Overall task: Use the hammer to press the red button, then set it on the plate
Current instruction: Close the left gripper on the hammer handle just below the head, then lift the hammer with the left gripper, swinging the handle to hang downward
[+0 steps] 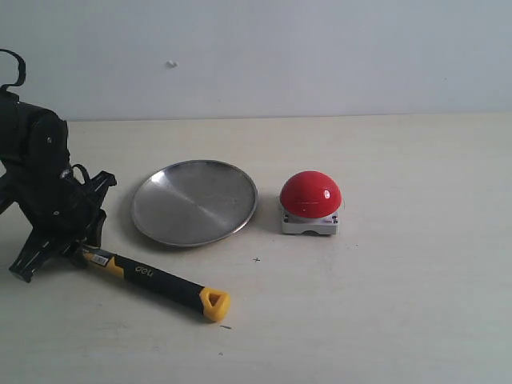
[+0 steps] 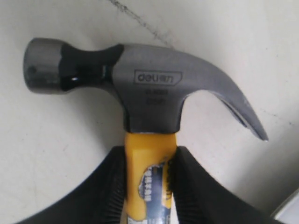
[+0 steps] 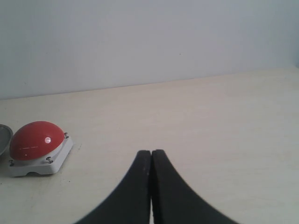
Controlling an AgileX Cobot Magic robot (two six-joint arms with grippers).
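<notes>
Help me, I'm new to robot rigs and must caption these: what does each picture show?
This is a robot with two arms, each ending in a pincer. The wide picture, from a camera off the arms, shows a pale table with a silver plate, a red button and a hammer. The other two come from wrist cameras. One looks along the left pincer, closed on the hammer's yellow handle just below the head. The other shows the right pincer, shut and empty, with the button in view.

The hammer is carrying a boxed "deli" stamp on its metal head; fainter marks beneath and the handle's sticker are proving unreadable.
</notes>
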